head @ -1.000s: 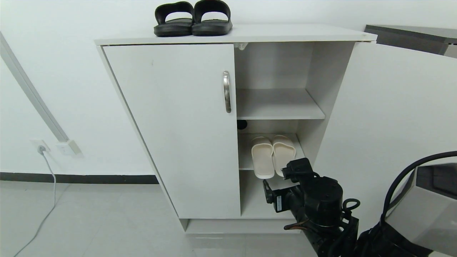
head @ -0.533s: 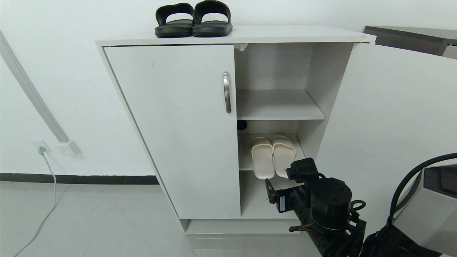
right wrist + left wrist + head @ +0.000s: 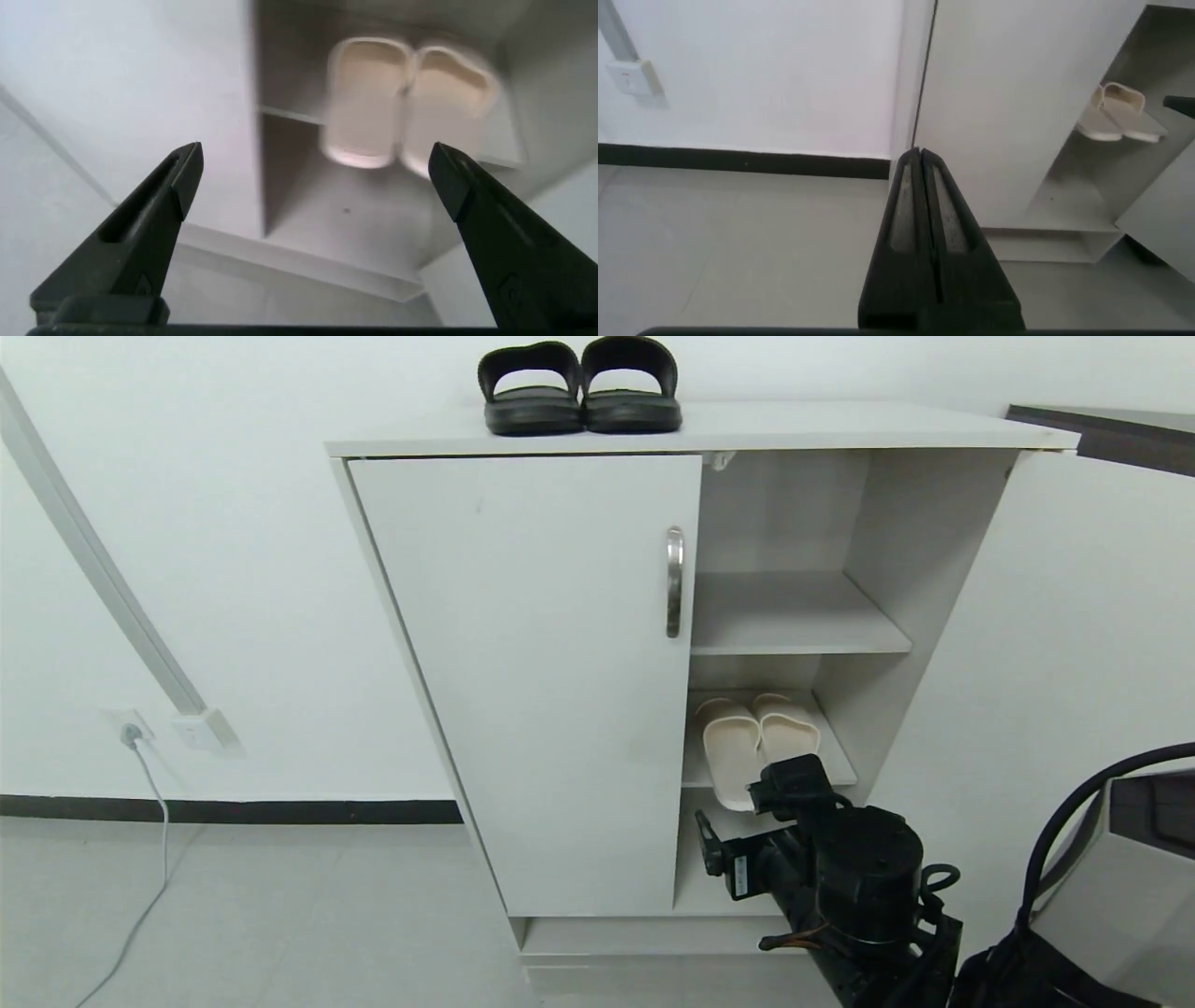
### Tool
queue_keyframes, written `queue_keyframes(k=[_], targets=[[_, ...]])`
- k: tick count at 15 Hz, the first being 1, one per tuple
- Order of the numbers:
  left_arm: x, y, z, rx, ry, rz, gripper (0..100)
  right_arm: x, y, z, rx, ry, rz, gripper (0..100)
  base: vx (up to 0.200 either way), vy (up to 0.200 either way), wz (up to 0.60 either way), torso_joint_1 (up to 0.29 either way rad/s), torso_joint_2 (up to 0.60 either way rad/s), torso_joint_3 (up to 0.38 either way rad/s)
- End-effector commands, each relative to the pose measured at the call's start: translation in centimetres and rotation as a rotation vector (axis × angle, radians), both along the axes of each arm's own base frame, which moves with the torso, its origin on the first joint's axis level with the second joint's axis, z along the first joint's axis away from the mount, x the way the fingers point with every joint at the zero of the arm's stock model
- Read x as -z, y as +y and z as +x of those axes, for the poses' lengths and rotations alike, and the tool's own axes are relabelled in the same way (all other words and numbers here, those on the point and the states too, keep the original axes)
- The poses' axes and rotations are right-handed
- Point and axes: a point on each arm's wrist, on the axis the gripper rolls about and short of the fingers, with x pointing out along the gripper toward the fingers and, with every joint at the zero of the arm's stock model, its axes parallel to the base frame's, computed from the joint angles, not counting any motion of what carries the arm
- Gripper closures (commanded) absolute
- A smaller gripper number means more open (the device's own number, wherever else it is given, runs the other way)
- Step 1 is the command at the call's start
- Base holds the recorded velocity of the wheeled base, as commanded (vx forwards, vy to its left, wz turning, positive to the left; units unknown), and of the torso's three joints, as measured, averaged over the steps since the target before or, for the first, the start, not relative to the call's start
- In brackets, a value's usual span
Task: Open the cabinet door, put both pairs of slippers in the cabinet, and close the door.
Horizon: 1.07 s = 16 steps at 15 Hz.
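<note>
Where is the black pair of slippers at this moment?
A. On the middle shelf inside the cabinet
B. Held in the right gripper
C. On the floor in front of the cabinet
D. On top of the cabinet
D: the black slippers stand side by side on the top board of the cabinet, while the shelf inside holds the cream slippers and the right gripper is open and empty.

Bright, even light on the white wooden cabinet; its open recess is softly shaded. The cream rubber slippers sit in mild shadow; the glossy grey floor reflects faintly.
</note>
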Motion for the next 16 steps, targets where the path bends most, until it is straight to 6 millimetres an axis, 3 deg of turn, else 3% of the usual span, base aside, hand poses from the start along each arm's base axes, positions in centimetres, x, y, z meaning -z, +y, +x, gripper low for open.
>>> queue_keyframes(k=[1,6,16], targets=[[0.0,0.0,0.0,0.0,0.001,0.0,100,0.1,0.0,0.0,0.0,0.002,-0.002,0,0.0,0.2,0.0,0.007,0.0,0.002],[0.0,0.0,0.0,-0.002,0.001,0.0,100,0.7,-0.3,-0.4,-0.026,0.009,-0.014,0,0.0,0.2,0.0,0.004,0.0,0.003],[0.0,0.0,0.0,-0.005,0.001,-0.001,100,1.2,-0.4,-0.4,-0.033,0.017,-0.048,0,0.0,0.0,0.0,0.0,0.0,0.0]])
